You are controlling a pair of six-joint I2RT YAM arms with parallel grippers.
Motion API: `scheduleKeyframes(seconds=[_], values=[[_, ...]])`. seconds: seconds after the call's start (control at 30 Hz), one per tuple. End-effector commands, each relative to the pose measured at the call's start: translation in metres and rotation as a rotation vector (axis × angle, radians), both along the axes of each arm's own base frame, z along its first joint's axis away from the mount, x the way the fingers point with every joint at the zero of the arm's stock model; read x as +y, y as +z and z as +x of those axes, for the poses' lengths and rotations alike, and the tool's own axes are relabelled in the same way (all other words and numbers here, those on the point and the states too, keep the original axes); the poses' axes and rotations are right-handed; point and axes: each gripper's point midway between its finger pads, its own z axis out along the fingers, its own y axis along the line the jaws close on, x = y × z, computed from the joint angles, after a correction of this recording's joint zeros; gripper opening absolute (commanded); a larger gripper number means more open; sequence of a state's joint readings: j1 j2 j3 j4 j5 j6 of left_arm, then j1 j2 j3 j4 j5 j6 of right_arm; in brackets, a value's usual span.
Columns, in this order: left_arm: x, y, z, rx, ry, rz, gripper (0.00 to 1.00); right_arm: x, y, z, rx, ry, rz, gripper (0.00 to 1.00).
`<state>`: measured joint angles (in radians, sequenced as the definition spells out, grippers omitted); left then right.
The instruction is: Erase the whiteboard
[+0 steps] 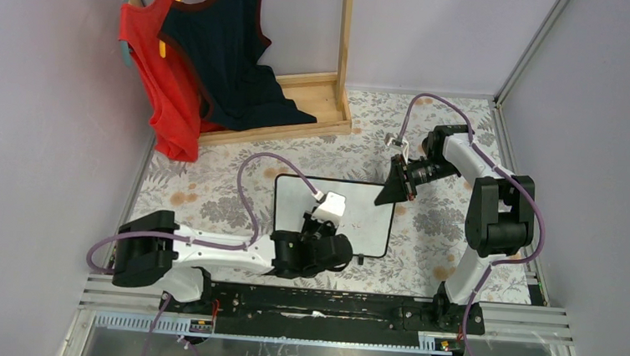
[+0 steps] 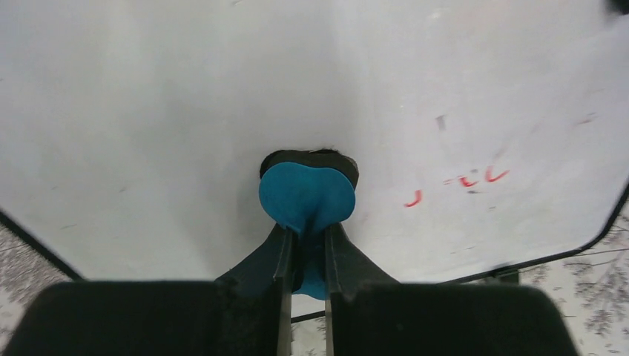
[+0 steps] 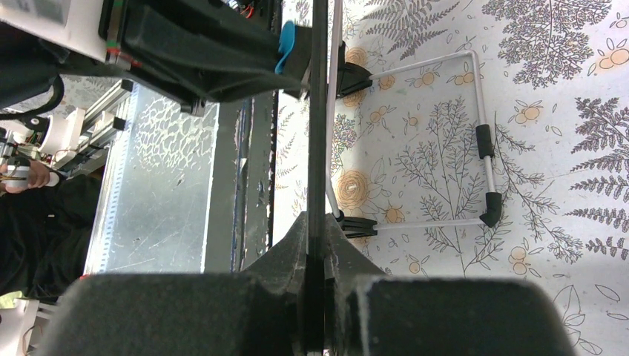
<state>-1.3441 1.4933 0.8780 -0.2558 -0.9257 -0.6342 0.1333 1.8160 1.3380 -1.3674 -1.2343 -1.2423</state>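
Observation:
The whiteboard [image 1: 369, 219] stands tilted on the floral cloth, with a thin black frame. In the left wrist view the whiteboard [image 2: 148, 111] fills the frame, with a few small red marks [image 2: 467, 180] at the right. My left gripper [image 1: 323, 222] [image 2: 305, 241] is shut on a blue-black eraser [image 2: 308, 194] that is pressed against the board's face. My right gripper [image 1: 393, 188] [image 3: 320, 230] is shut on the board's black edge [image 3: 319, 111] at its far right corner. The eraser's blue tip [image 3: 288, 46] shows in the right wrist view.
A wooden rack [image 1: 318, 90] with a red top [image 1: 163, 92] and a dark top [image 1: 227, 63] stands at the back left. The board's white wire stand [image 3: 482, 141] with black feet rests on the cloth. A black rail [image 1: 319, 304] runs along the near edge.

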Motion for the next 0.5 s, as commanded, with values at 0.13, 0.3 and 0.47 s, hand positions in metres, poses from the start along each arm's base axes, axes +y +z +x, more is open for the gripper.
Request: scheduleKeyframes(seconds=[0.13,0.3,0.47], values=[[0.018,-0.003,0.009,-0.028,0.076,0.044,0.0,0.006,0.011,-0.016,0.101,0.01,0.007,0.0],[-0.028,-0.019,0.011,0.004,0.001,0.046,0.0,0.006,0.012,-0.016,0.096,0.01,0.008,0.0],[-0.074,-0.018,0.009,0.014,-0.08,-0.026,0.0,0.006,0.013,-0.016,0.094,0.011,0.006,0.0]])
